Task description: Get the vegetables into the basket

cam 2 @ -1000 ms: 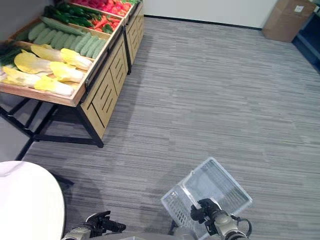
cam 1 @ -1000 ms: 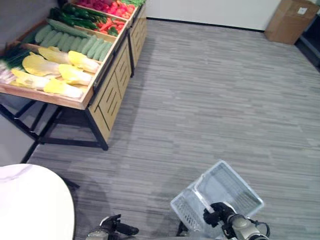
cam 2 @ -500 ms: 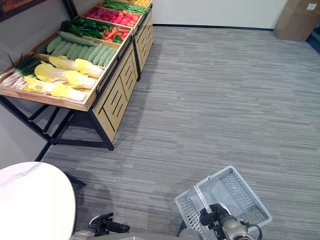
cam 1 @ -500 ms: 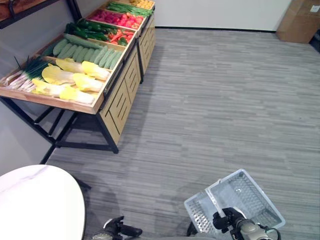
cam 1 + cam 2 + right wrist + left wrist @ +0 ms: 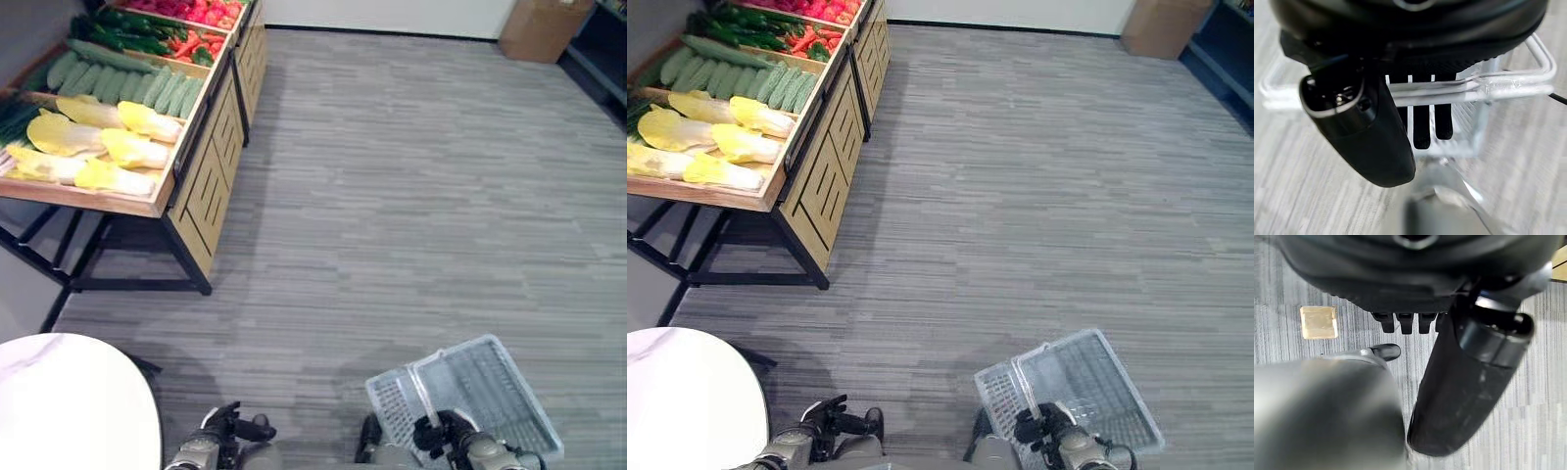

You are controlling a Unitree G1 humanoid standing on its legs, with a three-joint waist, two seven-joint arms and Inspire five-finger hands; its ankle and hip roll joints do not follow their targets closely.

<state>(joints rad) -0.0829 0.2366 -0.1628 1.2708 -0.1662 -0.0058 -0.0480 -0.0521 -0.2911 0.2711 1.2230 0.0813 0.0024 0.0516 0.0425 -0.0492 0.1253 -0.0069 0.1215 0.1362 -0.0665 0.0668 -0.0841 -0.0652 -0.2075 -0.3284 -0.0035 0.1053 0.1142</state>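
- Clear plastic basket (image 5: 490, 387) hangs low at the robot's right over the grey floor (image 5: 411, 196), lying flatter than half a second ago; the whole picture has shifted, so the camera has moved
- Right eye view: the vegetables (image 5: 710, 127) lie on the wooden stand (image 5: 813, 176) at far left, well apart from the basket; a white round table (image 5: 686, 401) sits near left, a cardboard box (image 5: 1156, 27) far right
- Left wrist view: the left hand (image 5: 1405, 320) has its fingers spread open, holding nothing
- Right wrist view: the right hand (image 5: 1420, 122) is clamped round the basket's handle (image 5: 1498, 85)
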